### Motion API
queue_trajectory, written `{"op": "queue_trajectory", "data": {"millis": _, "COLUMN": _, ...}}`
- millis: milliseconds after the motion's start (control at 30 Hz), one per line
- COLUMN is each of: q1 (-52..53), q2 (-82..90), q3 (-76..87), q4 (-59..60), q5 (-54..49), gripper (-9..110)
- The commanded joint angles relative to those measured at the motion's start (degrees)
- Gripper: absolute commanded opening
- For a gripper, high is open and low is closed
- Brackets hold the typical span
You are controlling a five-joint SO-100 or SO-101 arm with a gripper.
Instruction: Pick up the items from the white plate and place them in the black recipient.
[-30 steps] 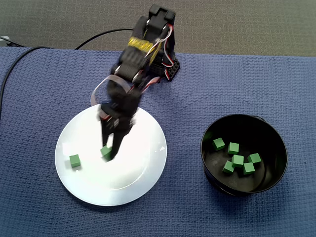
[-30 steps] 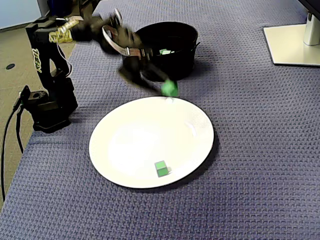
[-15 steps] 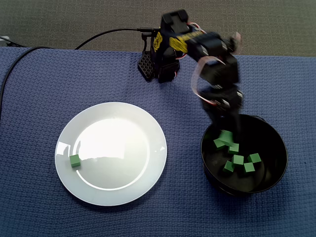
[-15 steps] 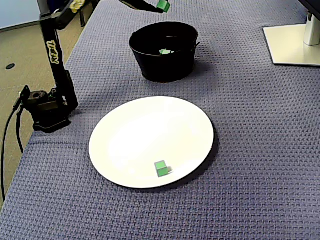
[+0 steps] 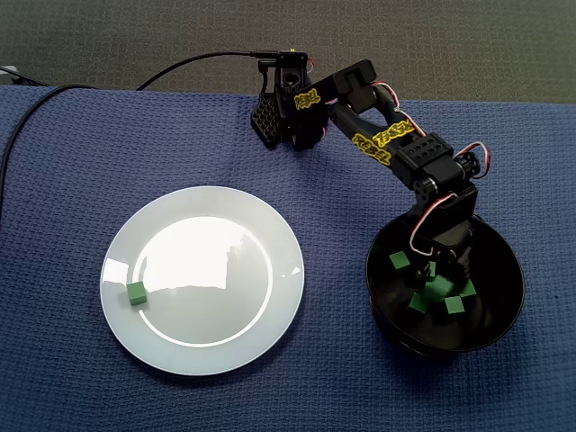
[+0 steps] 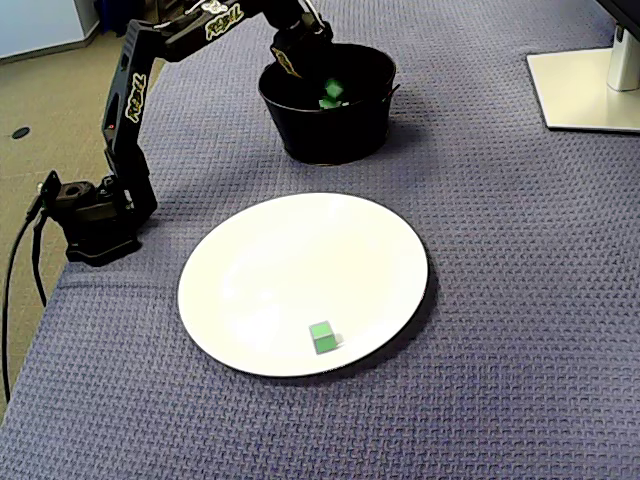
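Observation:
The white plate [image 5: 207, 337] [image 6: 290, 260] holds one green cube [image 5: 136, 292] [image 6: 321, 337] near its rim. To the right in a fixed view stands the black bowl [image 5: 508, 270] [image 6: 330, 135], with several green cubes [image 5: 399, 261] lying in it. My gripper [image 5: 439, 283] [image 6: 330, 88] reaches down inside the bowl. Its jaws are opening to let go of a green cube [image 5: 441, 289] [image 6: 333, 90] just above the others. The fingertips are partly hidden by the wrist and the bowl wall.
The arm's base [image 5: 288, 117] [image 6: 95, 215] sits at the edge of the blue cloth, and a black cable [image 5: 180, 67] runs off from it. A white stand foot [image 6: 590, 90] lies at the cloth's far right corner.
My gripper lifted a green cube off the plate, swung over to the bowl, and has now lowered into it. One cube stays on the plate.

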State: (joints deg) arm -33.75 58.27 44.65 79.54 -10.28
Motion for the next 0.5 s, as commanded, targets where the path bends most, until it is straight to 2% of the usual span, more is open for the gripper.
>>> {"op": "queue_trajectory", "data": {"millis": 0, "q1": 0.9, "q2": 3.1, "q3": -6.0, "q4": 4.7, "q5": -2.5, "gripper": 34}}
{"op": "queue_trajectory", "data": {"millis": 100, "q1": 6.7, "q2": 8.0, "q3": -9.5, "q4": 12.7, "q5": -7.0, "gripper": 33}}
{"op": "queue_trajectory", "data": {"millis": 233, "q1": 23.1, "q2": 18.1, "q3": -3.3, "q4": 15.1, "q5": -12.7, "gripper": 32}}
{"op": "queue_trajectory", "data": {"millis": 467, "q1": 56.6, "q2": 20.9, "q3": 3.6, "q4": 3.7, "q5": -21.2, "gripper": 32}}
